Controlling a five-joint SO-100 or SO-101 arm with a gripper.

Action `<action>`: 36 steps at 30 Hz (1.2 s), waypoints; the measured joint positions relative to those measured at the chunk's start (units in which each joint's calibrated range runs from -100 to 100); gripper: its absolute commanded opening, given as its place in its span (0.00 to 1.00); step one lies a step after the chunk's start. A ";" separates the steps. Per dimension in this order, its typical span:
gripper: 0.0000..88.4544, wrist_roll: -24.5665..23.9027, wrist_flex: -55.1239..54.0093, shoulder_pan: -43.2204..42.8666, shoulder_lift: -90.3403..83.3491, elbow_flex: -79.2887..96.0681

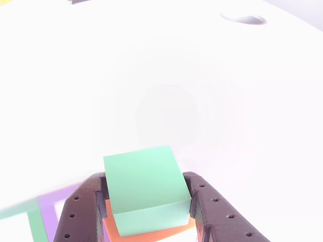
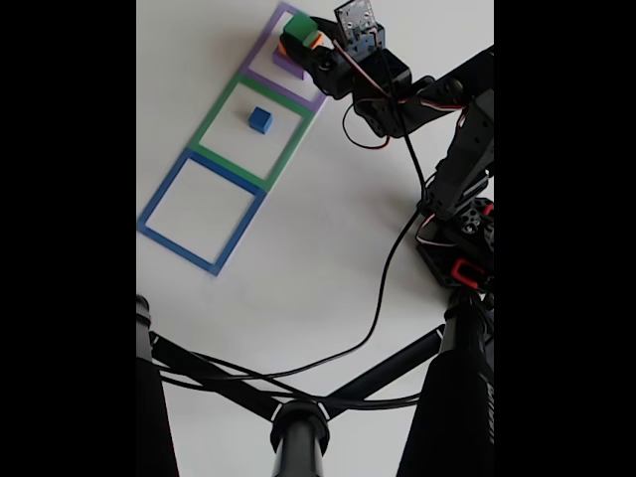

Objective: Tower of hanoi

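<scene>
In the other view a green block (image 1: 144, 184) sits between the two dark fingers (image 1: 81, 212) of my gripper (image 1: 145, 177), which is shut on its sides. An orange surface (image 1: 151, 233) shows just under the block; I cannot tell whether it is another block. In the fixed view the gripper (image 2: 300, 47) holds the green block (image 2: 294, 40) over the purple tape square (image 2: 266, 45) at the top, with a purple block (image 2: 287, 62) below it. The small blue cube (image 2: 260, 120) stands alone inside the green tape square (image 2: 221, 109).
The blue tape square (image 2: 159, 204) lies nearest the camera in the fixed view with nothing inside. Black tripod legs (image 2: 298, 397) and a cable (image 2: 383, 288) cross the lower table. The arm's base (image 2: 462, 248) stands at the right.
</scene>
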 measured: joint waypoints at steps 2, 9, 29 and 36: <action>0.10 0.00 0.00 0.00 0.00 0.00; 0.07 0.00 0.00 0.00 0.00 0.00; 0.07 0.00 35.07 -1.56 -25.75 -5.83; 0.07 0.00 71.11 -2.95 -37.32 -25.50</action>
